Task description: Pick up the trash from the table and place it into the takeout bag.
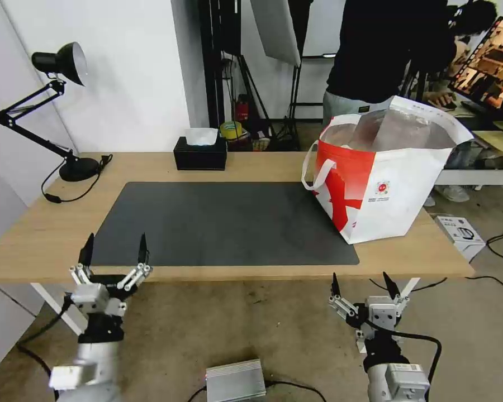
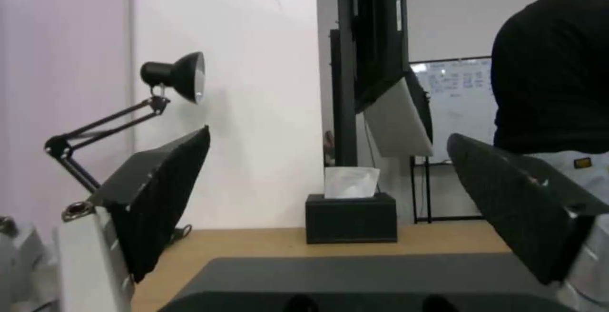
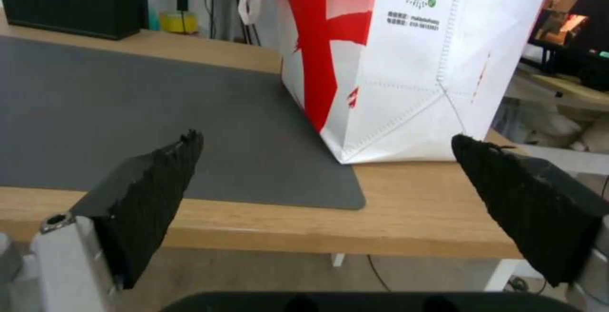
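Red-white takeout bag (image 1: 394, 192) upright on table (image 1: 33, 234), foil-lined, open.

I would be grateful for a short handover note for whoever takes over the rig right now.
Left gripper: open, holding nothing, at the table's near edge by the mat's front left corner.
Right gripper: open, holding nothing, below the table's near edge, in front of the bag.
Takeout bag: upright and open on the right end of the table, partly on the dark mat.
Trash: no bowls or cup lie on the tabletop; the bag's contents cannot be made out.
Done: the tabletop holds no trash.
Left: nothing visible to pick up; check inside the bag.
Tissue box and desk lamp stay.
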Tool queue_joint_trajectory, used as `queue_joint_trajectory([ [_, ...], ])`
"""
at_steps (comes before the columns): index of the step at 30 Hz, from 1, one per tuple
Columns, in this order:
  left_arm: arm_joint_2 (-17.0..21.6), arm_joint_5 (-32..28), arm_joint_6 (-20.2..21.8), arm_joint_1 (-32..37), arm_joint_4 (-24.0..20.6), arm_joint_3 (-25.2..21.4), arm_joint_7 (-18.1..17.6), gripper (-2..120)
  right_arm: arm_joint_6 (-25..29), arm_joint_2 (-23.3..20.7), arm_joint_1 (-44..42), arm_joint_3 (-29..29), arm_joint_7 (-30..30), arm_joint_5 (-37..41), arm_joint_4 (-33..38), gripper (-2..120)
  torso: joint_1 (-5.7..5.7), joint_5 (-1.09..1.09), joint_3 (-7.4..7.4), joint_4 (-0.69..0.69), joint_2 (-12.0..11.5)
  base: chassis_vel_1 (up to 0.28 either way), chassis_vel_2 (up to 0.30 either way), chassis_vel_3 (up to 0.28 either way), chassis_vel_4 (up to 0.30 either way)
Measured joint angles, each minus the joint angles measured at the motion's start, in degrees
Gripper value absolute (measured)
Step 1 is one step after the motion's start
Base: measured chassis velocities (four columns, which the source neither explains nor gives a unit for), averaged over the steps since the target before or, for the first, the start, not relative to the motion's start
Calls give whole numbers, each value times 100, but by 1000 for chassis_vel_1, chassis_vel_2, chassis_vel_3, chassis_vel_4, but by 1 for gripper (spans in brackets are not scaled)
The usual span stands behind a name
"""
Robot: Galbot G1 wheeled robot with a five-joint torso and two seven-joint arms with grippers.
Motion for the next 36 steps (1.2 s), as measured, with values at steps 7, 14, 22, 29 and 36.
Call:
queue_joint_trajectory([
  [7,-497,426,-231,225,124,201,57,100,0,0,0,0,0,0,0,100,0,-2,0,0,0,0,0,0,0],
  [14,-865,760,-445,322,416,442,140,100,0,0,0,0,0,0,0,100,1,-1,0,0,0,0,0,0,0],
  [22,-1068,1060,-495,300,605,725,135,100,0,0,1,0,0,0,0,100,1,-1,0,0,0,0,0,0,0],
  [29,-1168,1180,-520,290,699,867,124,100,0,0,0,0,0,0,0,100,1,-2,0,0,0,0,0,0,0],
  [36,-1332,1261,-550,262,825,1014,108,100,0,0,1,0,0,0,0,100,1,2,0,0,0,0,0,0,0],
])
